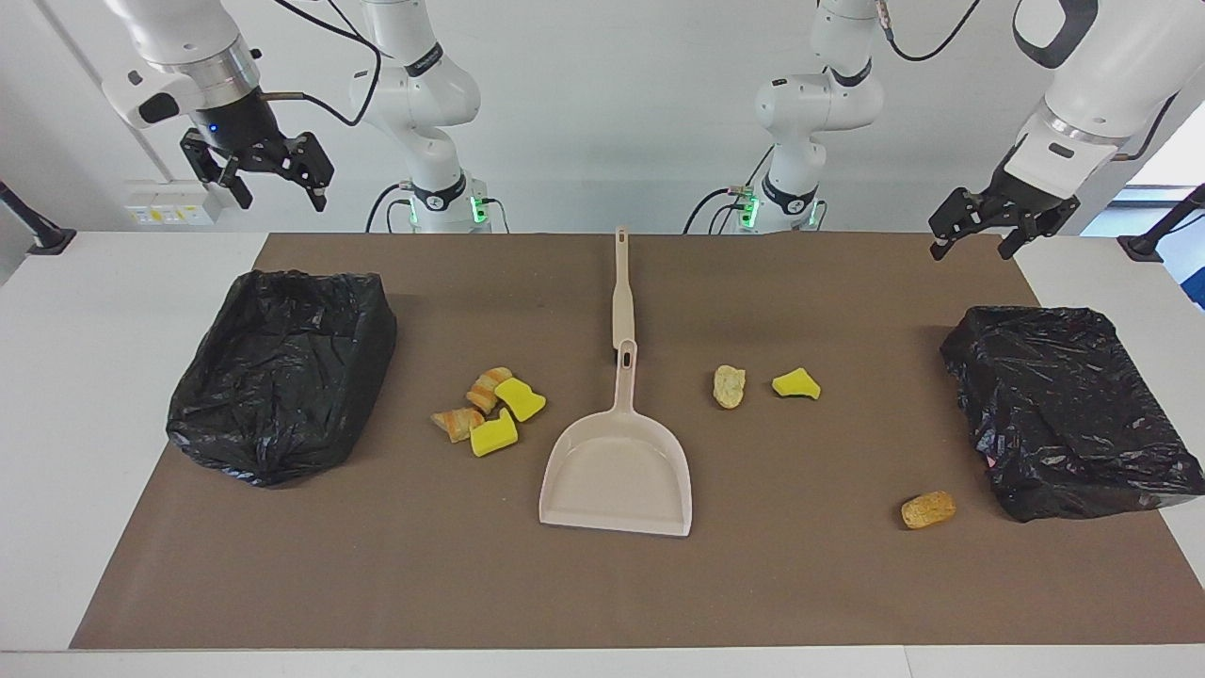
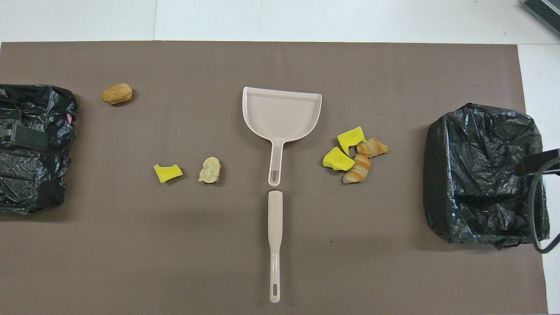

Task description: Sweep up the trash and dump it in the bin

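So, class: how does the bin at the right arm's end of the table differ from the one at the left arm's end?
The bin at the right arm's end shows a sunken open hollow; the bin at the left arm's end looks flatter, its bag drawn across the top. Four trash pieces cluster near the first; one tan lump lies near the second. Both are lined with crinkled black bags.

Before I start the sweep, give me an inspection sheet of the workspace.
Surface: brown mat on white table, flat.
Job's things: beige plastic dustpan mid-mat; beige long-handled sweeping tool nearer the robots; seven yellow sponge and tan bread-like chunks loose on mat; two black-bagged bins at the ends.
Clutter: nothing seen.
End effectors: left end effector and right end effector open, raised, empty.
Cables: black cables along arms, off the table.
Surroundings: white wall.
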Available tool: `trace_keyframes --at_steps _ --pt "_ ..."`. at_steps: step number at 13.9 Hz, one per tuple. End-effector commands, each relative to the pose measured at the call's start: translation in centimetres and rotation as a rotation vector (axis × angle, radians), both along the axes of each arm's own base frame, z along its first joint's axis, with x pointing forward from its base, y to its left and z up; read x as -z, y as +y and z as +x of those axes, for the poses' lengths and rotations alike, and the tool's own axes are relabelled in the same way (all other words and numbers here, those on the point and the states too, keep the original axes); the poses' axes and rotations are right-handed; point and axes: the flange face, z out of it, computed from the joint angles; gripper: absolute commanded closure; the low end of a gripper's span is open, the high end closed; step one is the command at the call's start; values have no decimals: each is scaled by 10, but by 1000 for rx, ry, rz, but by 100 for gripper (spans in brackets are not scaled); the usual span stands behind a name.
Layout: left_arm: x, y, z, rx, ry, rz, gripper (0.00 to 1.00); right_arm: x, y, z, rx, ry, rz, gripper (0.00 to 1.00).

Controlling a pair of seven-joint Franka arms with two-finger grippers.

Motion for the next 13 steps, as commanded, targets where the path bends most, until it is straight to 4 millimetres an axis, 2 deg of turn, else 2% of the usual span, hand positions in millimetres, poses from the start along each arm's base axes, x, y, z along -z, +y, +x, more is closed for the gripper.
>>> trace_keyframes --at_steps 1,13 --pt "-4 0 -5 10 -6 -4 0 -1 -2 -4 -22 -2 11 0" --pt "-5 1 -5 -2 -10 -5 0 -1 -2 -4 -23 -1 11 0"
